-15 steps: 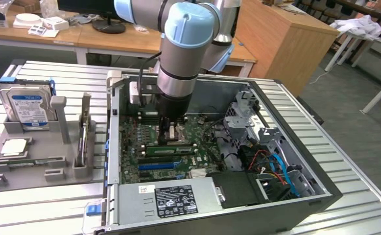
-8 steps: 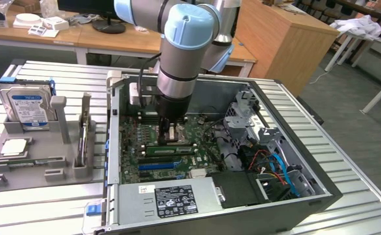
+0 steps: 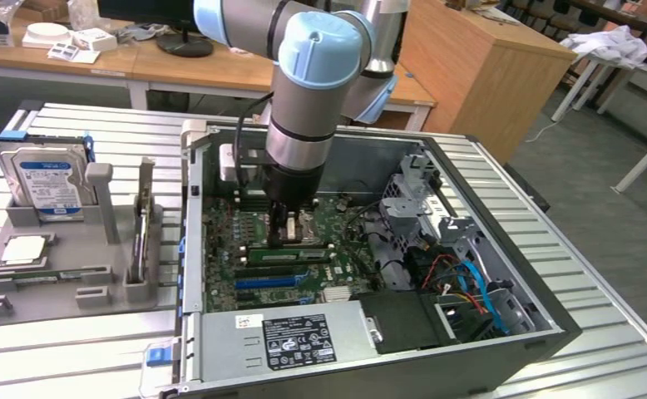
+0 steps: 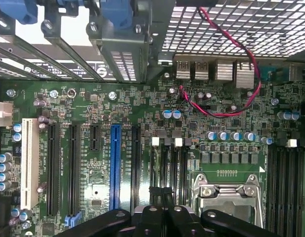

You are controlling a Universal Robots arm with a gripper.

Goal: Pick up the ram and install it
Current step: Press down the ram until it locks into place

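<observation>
Pincer: my black two-fingered pincer [image 3: 289,235] is pressed together, fingers [image 4: 151,217] side by side, pointing straight down inside the open grey computer case [image 3: 501,349].
Directly beneath: green motherboard [image 4: 93,148]. In the wrist view my fingertips sit just beside the silver-framed CPU socket [image 4: 229,195] and a pair of black slots with white end clips [image 4: 166,163].
Near my tips: in the exterior view a long pale-green strip [image 3: 288,253] lies along the board just under my fingers. It is a memory stick.
Board neighbours: long blue expansion slot [image 4: 115,168], white expansion slot [image 4: 28,163], twisted red-and-black wire [image 4: 241,106] looping near the rear ports.
In the way: drive cage and blue and orange cables [image 3: 473,287] crowd the case on the exterior view's right. Silver power supply with black label [image 3: 290,332] fills the near end.
Ram: thin green circuit-board stick [image 3: 143,224], standing on edge in the grey holder tray [image 3: 68,295] outside the case on the exterior view's left, well apart from my pincer.
Tray mates: silver hard drive with blue label [image 3: 44,179], upright; square silver CPU chip [image 3: 24,249], lying flat.
</observation>
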